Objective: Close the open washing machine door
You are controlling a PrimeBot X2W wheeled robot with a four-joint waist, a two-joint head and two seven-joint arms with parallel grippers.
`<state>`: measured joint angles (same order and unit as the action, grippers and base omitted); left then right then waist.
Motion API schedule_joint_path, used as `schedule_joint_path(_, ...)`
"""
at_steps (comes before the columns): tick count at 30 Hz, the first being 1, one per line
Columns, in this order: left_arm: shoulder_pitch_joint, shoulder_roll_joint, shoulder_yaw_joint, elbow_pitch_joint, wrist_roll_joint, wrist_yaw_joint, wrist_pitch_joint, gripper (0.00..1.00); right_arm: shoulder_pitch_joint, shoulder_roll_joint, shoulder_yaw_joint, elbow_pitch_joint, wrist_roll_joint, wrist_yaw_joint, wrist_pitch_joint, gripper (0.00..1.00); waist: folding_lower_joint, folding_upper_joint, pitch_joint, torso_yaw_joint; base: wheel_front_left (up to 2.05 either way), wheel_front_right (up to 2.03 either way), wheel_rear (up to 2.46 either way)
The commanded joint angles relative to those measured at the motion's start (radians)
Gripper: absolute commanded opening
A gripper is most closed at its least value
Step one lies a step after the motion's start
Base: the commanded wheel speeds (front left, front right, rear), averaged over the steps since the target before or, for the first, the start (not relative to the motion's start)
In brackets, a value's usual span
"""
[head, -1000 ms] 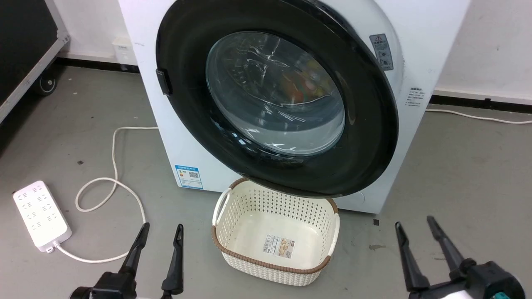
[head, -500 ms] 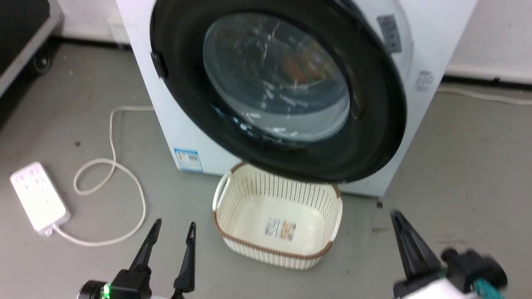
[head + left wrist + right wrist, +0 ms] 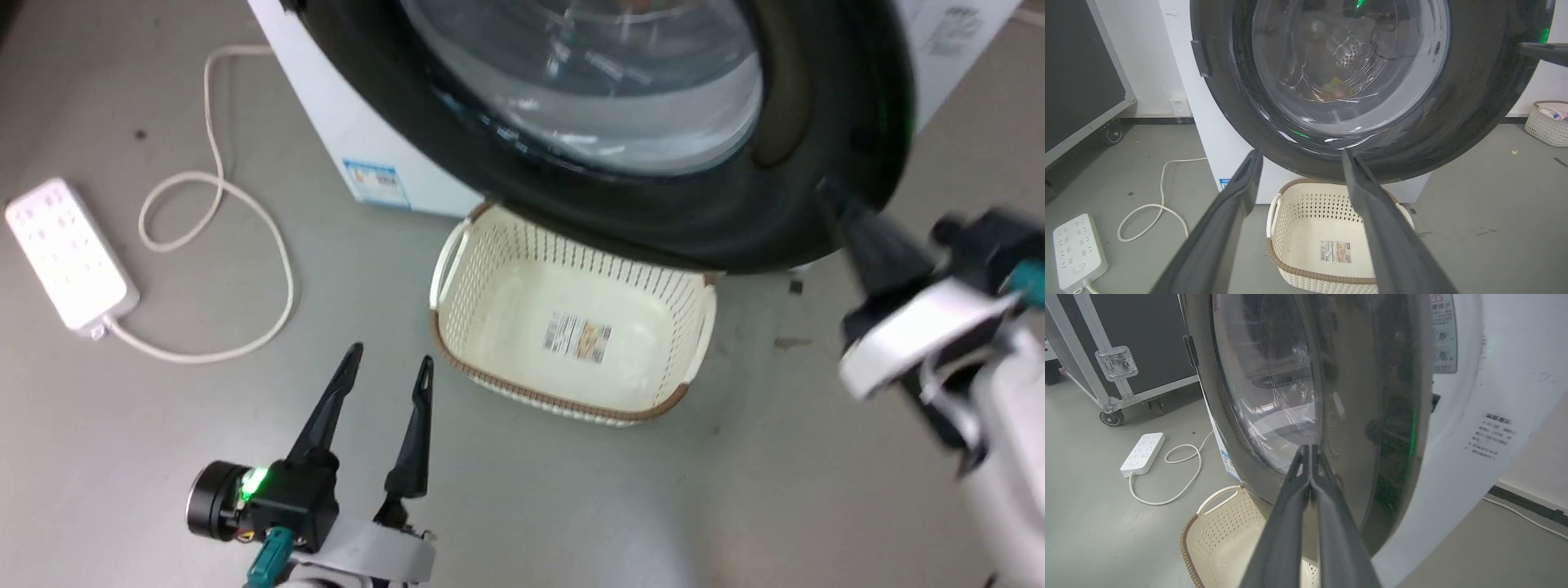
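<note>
**Door ajar, right claw at its rim**

The white washing machine (image 3: 351, 139) runs across the top of the head view. The washing machine door (image 3: 604, 114) stands ajar off the machine's front (the right wrist view shows it standing clear of the white panel). It overhangs the back of the cream basket (image 3: 490, 261) on the floor. A power strip (image 3: 65, 253) and its looped cable (image 3: 245, 212) lie to the left of the machine. The right gripper (image 3: 1310, 447) has its fingers pressed together and grips nothing, with its tips at the door's black ring. The left gripper (image 3: 390, 354) is spread wide and empty, low beside the basket.
</note>
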<state>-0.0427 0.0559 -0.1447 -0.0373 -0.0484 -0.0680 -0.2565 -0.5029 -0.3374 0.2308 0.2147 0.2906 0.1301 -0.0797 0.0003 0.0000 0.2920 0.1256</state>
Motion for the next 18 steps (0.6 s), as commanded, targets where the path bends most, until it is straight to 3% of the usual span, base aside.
schedule_joint_path(1, -0.021, -0.001, -0.004, -0.002, 0.000, 0.009, -0.005, 1.00, -0.048, -0.025, 0.004, 0.031, 0.014, 0.001, 0.010, 0.00, -0.0003, 0.0000, 0.043, 0.023, 0.00, 0.00, 0.00)
schedule_joint_path(6, -0.050, -0.004, -0.011, -0.011, -0.037, 0.030, -0.005, 1.00, -0.177, -0.076, 0.018, 0.129, 0.051, 0.001, 0.020, 0.00, -0.0003, 0.0000, 0.087, 0.034, 0.00, 0.00, 0.00)
schedule_joint_path(18, -0.090, -0.005, -0.035, -0.017, -0.067, 0.060, -0.005, 1.00, -0.442, -0.123, 0.048, 0.355, 0.116, 0.001, 0.026, 0.00, -0.0003, 0.0000, 0.164, 0.051, 0.00, 0.00, 0.00)
